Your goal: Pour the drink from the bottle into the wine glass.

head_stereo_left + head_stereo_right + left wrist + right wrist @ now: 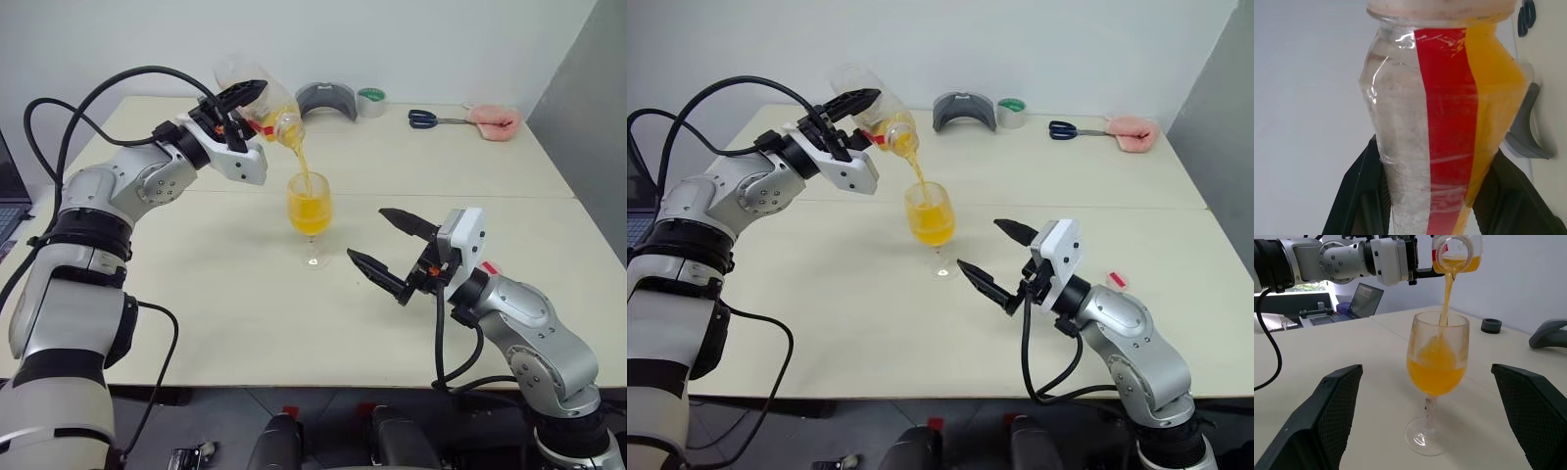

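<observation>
A cream table (196,294) with a wine glass (311,211) standing upright near its middle. Above the glass and to its left, the left gripper (243,101) is clamped around a clear plastic bottle (257,95), tipped so its mouth points down over the rim. A thin stream of orange drink (1447,286) runs from the bottle's mouth into the bowl, which is a bit over half full. In the left wrist view the bottle's red label strip (1449,122) runs down its side, with drink pooled along one wall.

The right gripper (392,250) hovers just to the right of the glass, near the stem — fingers spread wide apart, holding nothing and not touching the glass.

Along the far edge of the table lie a grey curved object (328,98), a roll of tape (371,100), blue-handled scissors (431,119) and a pink cloth (495,121).
</observation>
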You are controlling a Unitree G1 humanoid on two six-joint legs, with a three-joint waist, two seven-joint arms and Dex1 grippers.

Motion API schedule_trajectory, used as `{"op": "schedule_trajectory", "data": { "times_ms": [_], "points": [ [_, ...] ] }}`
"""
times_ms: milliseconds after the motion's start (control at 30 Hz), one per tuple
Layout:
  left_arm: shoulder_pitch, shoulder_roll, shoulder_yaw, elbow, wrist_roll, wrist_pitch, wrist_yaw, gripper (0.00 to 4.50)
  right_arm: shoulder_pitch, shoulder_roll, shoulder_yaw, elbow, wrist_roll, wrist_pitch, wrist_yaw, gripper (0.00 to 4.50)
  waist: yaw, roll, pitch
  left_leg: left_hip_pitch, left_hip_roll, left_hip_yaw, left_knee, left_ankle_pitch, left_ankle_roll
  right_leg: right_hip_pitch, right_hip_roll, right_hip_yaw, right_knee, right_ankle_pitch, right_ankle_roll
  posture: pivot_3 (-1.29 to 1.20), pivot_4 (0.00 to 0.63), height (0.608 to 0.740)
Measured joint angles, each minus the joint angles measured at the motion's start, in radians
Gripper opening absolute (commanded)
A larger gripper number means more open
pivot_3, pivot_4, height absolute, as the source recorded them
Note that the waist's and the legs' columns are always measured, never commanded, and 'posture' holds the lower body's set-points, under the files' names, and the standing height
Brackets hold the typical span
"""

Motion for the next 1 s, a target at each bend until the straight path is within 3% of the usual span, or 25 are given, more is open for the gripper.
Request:
{"op": "schedule_trajectory", "data": {
  "times_ms": [633,1000],
  "points": [
    [-0.016,-0.006,-0.013,0.024,0.0,-0.003,0.006,1.73,0.001,-0.009,0.001,0.0,-0.009,0.0,0.009,4.5,0.001,0.0,0.0,0.0,0.0,0.0,0.0,0.0,0.0,0.0,0.0,0.0,0.0,0.0,0.0,0.0,0.15,0.74],
    [0.104,-0.107,0.065,-0.041,-0.282,0.067,-0.232,1.73,0.001,-0.009,0.004,0.0,-0.011,-0.001,0.009,4.5,-0.002,0.0,0.0,0.0,0.0,0.0,0.0,0.0,0.0,0.0,0.0,0.001,0.001,0.0,0.0,0.0,0.15,0.74]
  ]
}}
